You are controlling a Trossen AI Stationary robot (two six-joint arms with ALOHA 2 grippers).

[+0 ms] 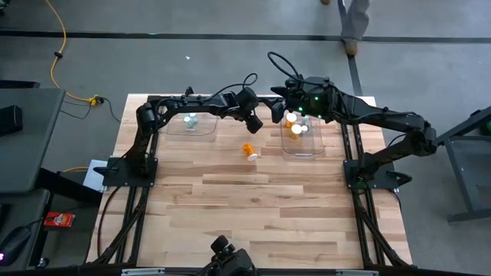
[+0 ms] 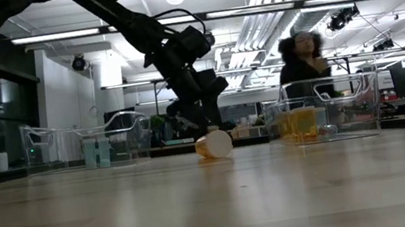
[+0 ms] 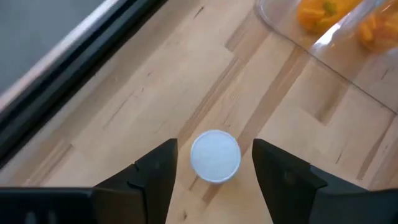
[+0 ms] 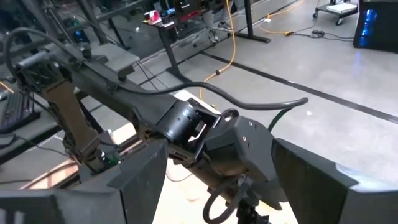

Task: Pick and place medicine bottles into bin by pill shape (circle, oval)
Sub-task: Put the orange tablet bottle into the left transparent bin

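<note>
An orange medicine bottle (image 1: 249, 149) with a white cap lies on its side on the wooden table (image 1: 230, 215) between the two bins; it also shows in the low view (image 2: 214, 145). My left gripper (image 1: 254, 124) hangs just above and behind it, open. In the left wrist view the bottle's white round end (image 3: 215, 156) shows between my open fingers, with a gap on each side. My right gripper (image 1: 285, 96) is open and empty, raised over the far edge of the right bin (image 1: 303, 147), which holds several orange bottles (image 1: 295, 123). The left bin (image 1: 201, 132) holds pale bottles (image 1: 189, 119).
Both clear bins stand at the table's far side, left (image 2: 83, 147) and right (image 2: 323, 111) in the low view. A person (image 2: 303, 58) stands behind the table. The near half of the table holds only bare wood.
</note>
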